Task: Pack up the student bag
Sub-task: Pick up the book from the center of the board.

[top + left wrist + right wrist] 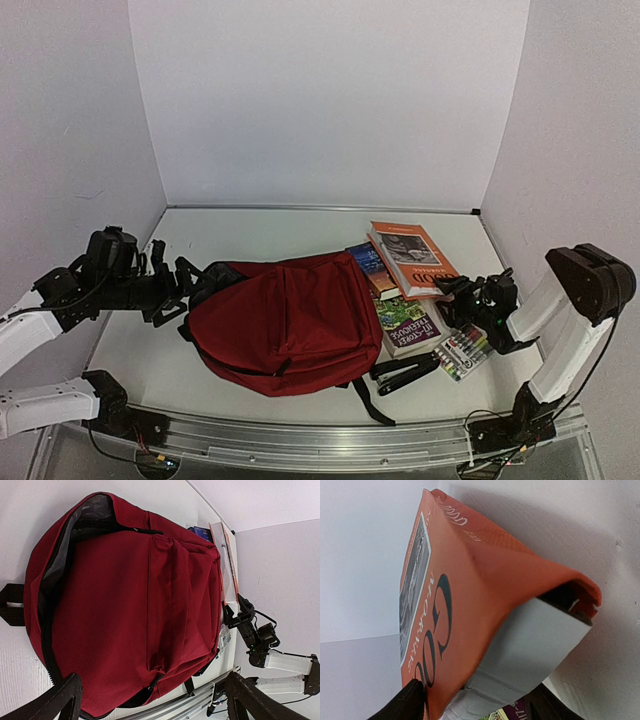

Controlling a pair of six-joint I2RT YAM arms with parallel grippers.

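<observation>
student bag lies flat mid-surface, front pocket up. Its main zip is open at the left end, grey lining showing. Left gripper sits just off that open end, jaws wide, holding nothing. Right gripper is right of the bag, jaws straddling the near corner of the orange book, cover bowed up there. Clamped or loose: can't tell. Marker pack and black stapler lie off the bag's right side.
</observation>
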